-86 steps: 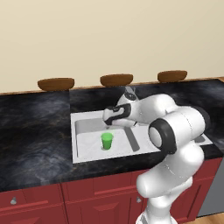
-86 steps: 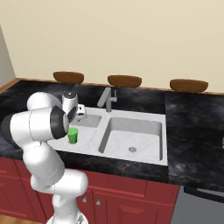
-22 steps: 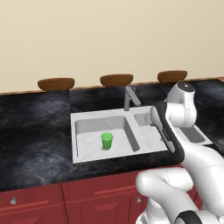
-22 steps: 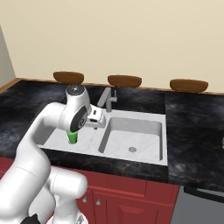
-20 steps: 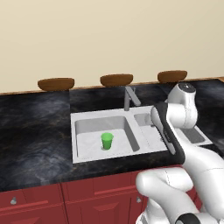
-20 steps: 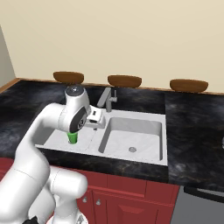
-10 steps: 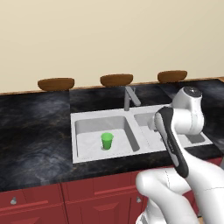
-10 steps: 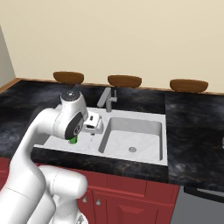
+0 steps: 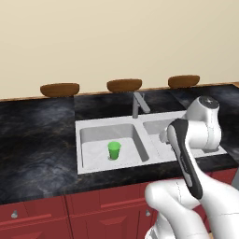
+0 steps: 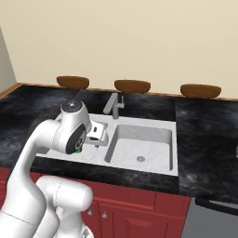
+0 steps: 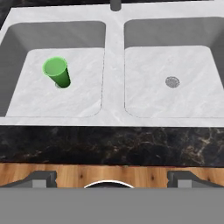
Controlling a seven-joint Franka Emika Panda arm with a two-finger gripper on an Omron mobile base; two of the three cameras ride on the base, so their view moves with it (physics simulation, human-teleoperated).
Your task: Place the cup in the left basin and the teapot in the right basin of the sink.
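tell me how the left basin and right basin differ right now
The left basin holds the upright green cup, which stands over its drain; the right basin holds nothing, so its round drain shows. In the hand view the left basin also looks slightly wider than the right basin. Both are rectangular white marble-look bowls of one sink, split by a narrow divider.

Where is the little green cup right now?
The cup stands upright on the floor of the left basin of the sink, over its drain. In the left base view it sits left of the faucet.
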